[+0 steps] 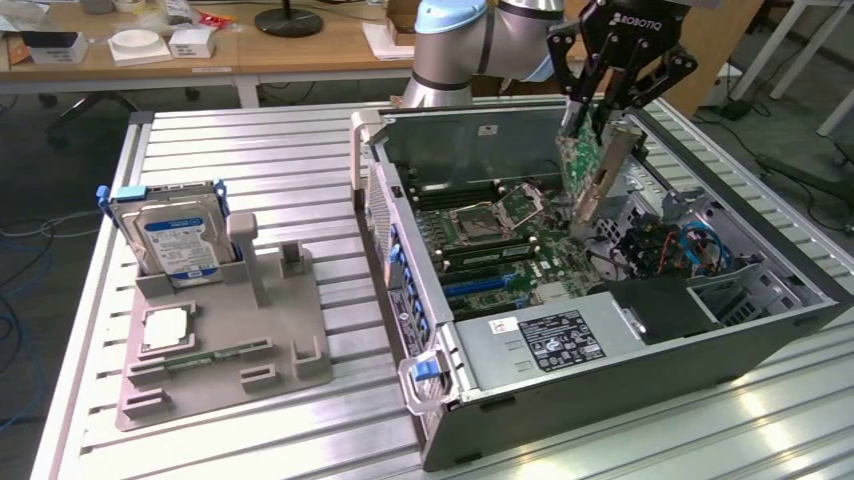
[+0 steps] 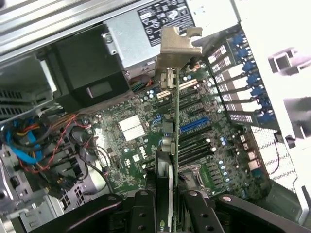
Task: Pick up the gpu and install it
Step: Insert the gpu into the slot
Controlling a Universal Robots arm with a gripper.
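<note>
My gripper [image 1: 597, 112] is shut on the gpu [image 1: 589, 165], a thin card with a green circuit-board face and a silver bracket along one end. The card hangs tilted above the open computer case [image 1: 747, 335], over the motherboard [image 1: 514, 245] on the side of the exterior view's right. In the wrist view the gpu [image 2: 175, 141] shows edge-on between the black fingers [image 2: 145, 209], and its silver bracket [image 2: 176, 48] is at the end far from the gripper [image 2: 170, 206]. Beneath it lie the motherboard [image 2: 129, 141] and its blue and black slots. The card is clear of the board.
A grey fixture [image 1: 220, 355] on the slatted table, at the exterior view's left, holds a silver hard drive [image 1: 174, 240] with a blue-white label and a square processor chip [image 1: 167, 328]. Inside the case are a silver-grey power supply [image 1: 661, 305] and blue and red cables [image 2: 34, 145].
</note>
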